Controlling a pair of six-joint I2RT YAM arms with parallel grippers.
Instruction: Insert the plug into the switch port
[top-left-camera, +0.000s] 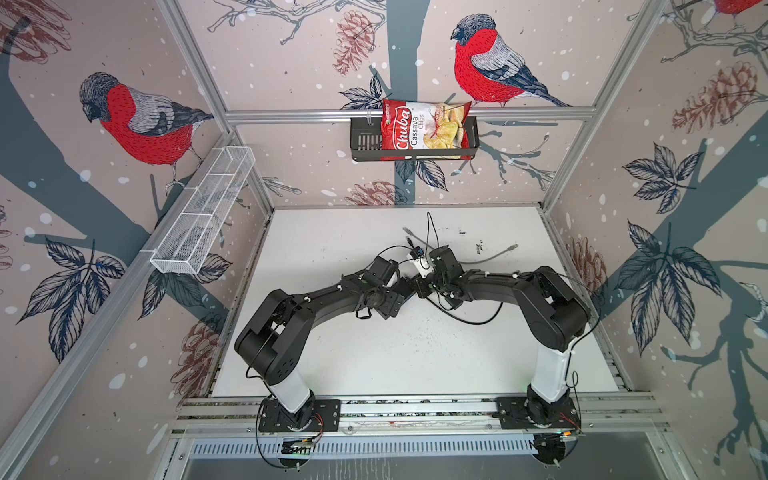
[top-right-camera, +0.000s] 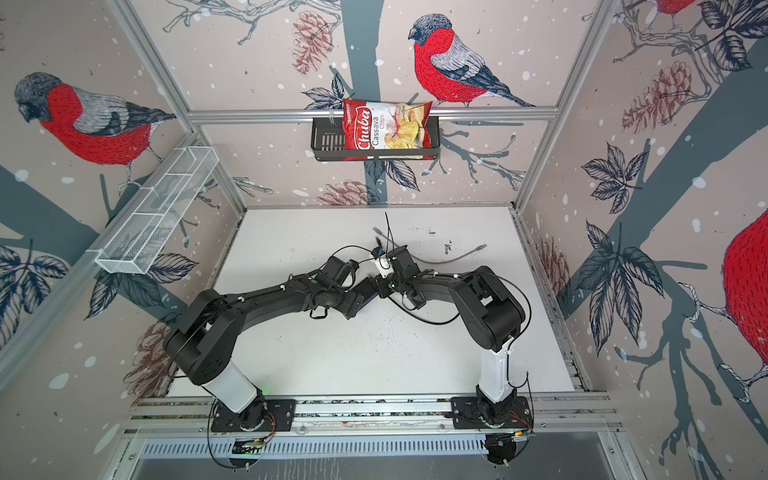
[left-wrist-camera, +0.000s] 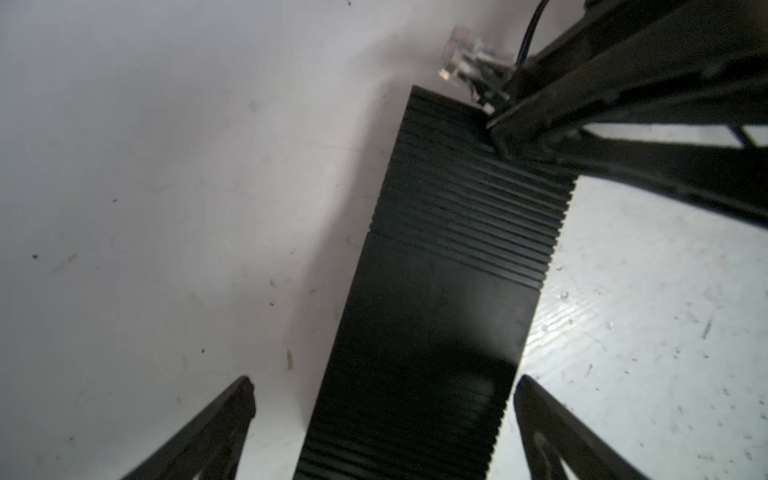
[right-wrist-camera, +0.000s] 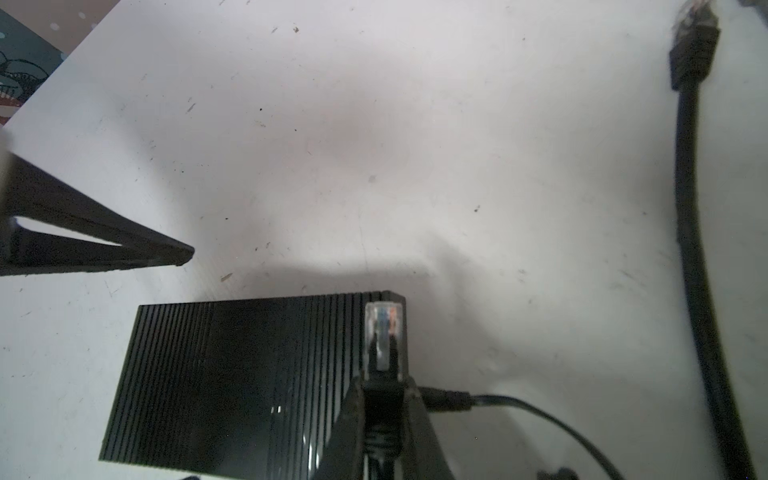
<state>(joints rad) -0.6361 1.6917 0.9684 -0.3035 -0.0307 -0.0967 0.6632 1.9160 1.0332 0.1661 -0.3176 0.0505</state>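
Plug (right-wrist-camera: 383, 332): clear network type, pinched in right gripper (right-wrist-camera: 384, 384), over a corner of the ribbed black switch box (right-wrist-camera: 232, 374), mid-worktop (top-left-camera: 374, 353). Left gripper (left-wrist-camera: 384, 381): wide, either side of box. Step: alignment. Switch port: hidden; next move probably calls for lowering to the socket edge, then a straight push.

Switch box (right-wrist-camera: 232, 374) on table (right-wrist-camera: 374, 145), plug (right-wrist-camera: 383, 332) at its corner

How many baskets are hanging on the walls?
2. A long white wire-mesh basket hangs on the left wall; a black slotted metal basket hangs on the back rail, holding a red crisp bag. I see no others.
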